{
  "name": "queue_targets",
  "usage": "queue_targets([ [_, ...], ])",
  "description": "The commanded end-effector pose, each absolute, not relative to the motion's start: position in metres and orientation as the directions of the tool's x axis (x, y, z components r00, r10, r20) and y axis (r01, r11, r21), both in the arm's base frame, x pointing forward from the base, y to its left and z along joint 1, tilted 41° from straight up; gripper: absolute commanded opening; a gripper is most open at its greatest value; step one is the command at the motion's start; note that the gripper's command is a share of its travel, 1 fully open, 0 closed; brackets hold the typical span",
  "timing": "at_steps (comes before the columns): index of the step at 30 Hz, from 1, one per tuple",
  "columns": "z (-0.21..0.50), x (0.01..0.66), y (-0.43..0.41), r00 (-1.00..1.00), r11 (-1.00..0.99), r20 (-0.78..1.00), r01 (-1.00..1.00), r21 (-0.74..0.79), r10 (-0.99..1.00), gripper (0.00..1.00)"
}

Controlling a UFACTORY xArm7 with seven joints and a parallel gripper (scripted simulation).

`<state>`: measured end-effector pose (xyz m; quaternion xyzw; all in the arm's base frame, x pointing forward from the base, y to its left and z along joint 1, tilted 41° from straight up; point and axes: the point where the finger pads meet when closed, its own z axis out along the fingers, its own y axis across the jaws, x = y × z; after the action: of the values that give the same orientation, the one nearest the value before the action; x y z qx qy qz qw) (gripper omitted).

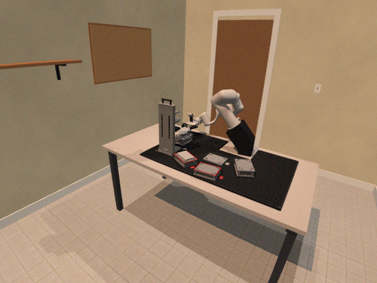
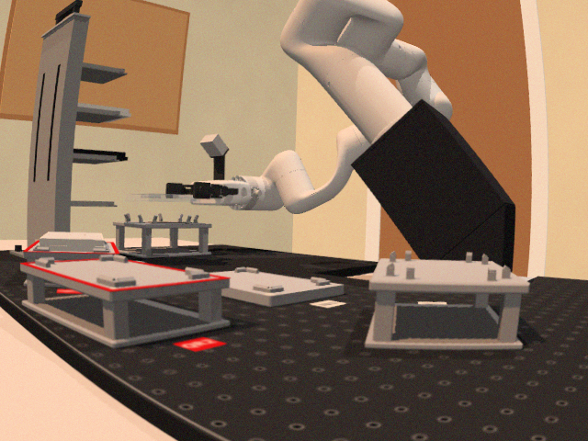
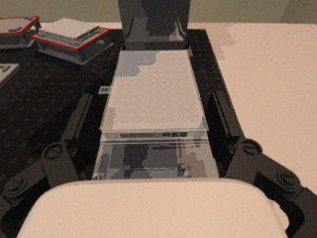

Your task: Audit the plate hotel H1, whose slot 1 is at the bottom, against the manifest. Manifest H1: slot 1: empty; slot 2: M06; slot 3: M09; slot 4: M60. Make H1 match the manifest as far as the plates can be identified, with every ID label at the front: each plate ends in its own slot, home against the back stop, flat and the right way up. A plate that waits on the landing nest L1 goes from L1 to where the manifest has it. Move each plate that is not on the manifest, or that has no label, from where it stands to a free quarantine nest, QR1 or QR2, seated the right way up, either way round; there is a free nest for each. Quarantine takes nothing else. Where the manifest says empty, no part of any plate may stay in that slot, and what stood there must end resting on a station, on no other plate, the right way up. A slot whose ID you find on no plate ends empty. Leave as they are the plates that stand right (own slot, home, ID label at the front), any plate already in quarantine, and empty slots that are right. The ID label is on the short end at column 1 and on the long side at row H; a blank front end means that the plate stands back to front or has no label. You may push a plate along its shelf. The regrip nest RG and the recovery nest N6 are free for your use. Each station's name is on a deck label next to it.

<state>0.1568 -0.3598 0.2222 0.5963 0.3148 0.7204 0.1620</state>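
The plate hotel H1 (image 2: 51, 128) is a grey tower at the left with several shelves facing the arm; it also shows in the wrist view (image 3: 154, 20). My gripper (image 2: 180, 189) is level, a short way out from the hotel's front and above the landing nest (image 2: 161, 232). It is shut on a clear plate (image 3: 154, 99), gripped by its long sides and pointing at the hotel. The plate shows faintly in the exterior view (image 2: 147, 195), between the two lowest shelves in height. The second shelf from the bottom (image 2: 96, 155) looks dark and thicker than the others. The label on the plate's near edge reads M60.
Two red-edged quarantine nests stand at the front left: the far one (image 2: 71, 242) carries a plate and the near one (image 2: 120, 285) is bare. A low flat nest (image 2: 280, 287) lies mid-deck. A raised nest (image 2: 448, 299) stands at the right, before the arm's dark base.
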Motion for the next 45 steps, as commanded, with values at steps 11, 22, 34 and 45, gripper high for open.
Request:
queue_targets([
  [11, 0.237, 0.152, -0.349, -0.236, -0.748, 0.756, 0.142, 0.648, 0.611, 0.00],
  [22, 0.251, 0.148, -0.337, -0.236, -0.748, 0.756, 0.142, 0.648, 0.611, 0.00],
  [34, 0.263, 0.144, -0.327, -0.235, -0.748, 0.756, 0.142, 0.648, 0.611, 0.00],
  [45, 0.274, 0.140, -0.318, -0.235, -0.748, 0.756, 0.142, 0.648, 0.611, 0.00],
])
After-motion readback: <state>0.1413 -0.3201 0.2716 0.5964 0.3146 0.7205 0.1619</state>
